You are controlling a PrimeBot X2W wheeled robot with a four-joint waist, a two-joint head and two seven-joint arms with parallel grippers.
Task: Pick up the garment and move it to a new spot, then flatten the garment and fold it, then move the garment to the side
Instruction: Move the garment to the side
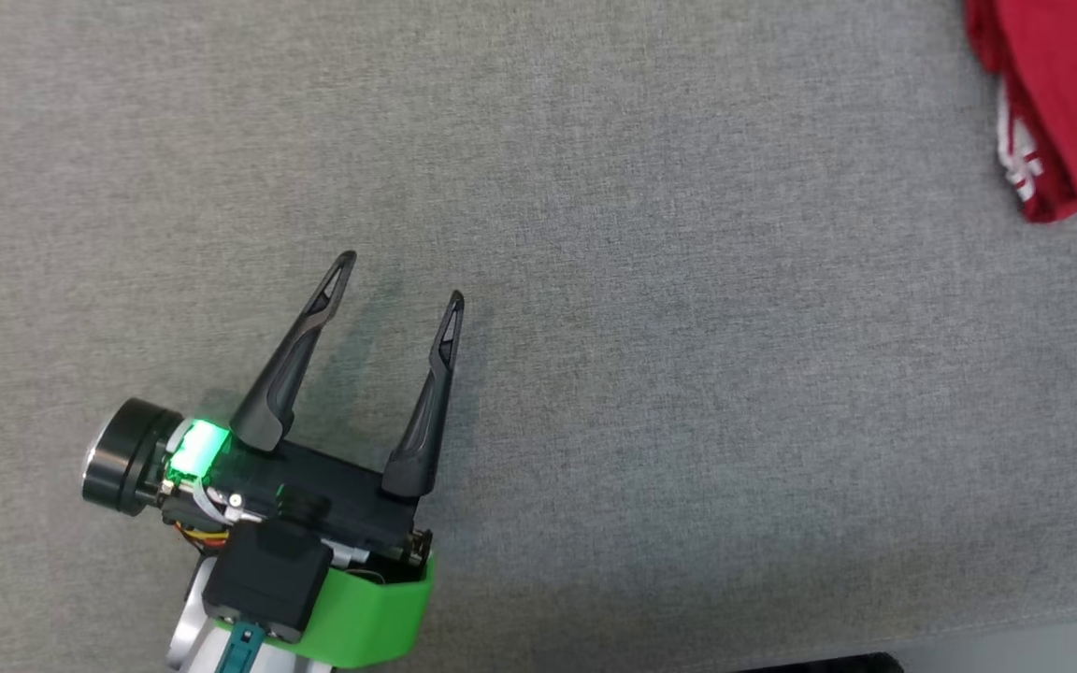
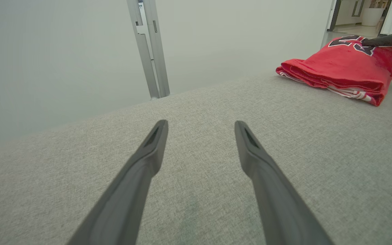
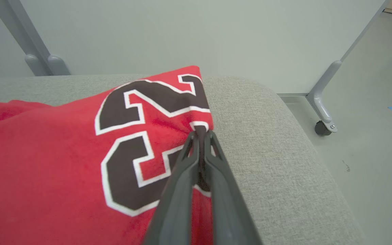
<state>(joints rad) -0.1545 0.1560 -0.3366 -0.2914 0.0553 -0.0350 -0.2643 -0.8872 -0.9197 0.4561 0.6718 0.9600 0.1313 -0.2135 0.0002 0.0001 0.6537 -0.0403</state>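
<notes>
Folded red jersey with dark numerals [image 3: 46, 153] is lying near the far right corner of the grey padded bench [image 3: 267, 153]. Right gripper [image 3: 201, 134] fingers are clenching its rim; a thin bite is risking slip and unfolding. Left gripper [image 1: 401, 278] is hanging released, well apart.

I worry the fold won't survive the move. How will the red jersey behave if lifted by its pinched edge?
Probably floppy: the red jersey is soft cloth lying in loose layers, so lifted from one edge by the right end effector it would likely droop and unfold. It looks light. Dragged across the textured grey cushion, it may bunch.
</notes>
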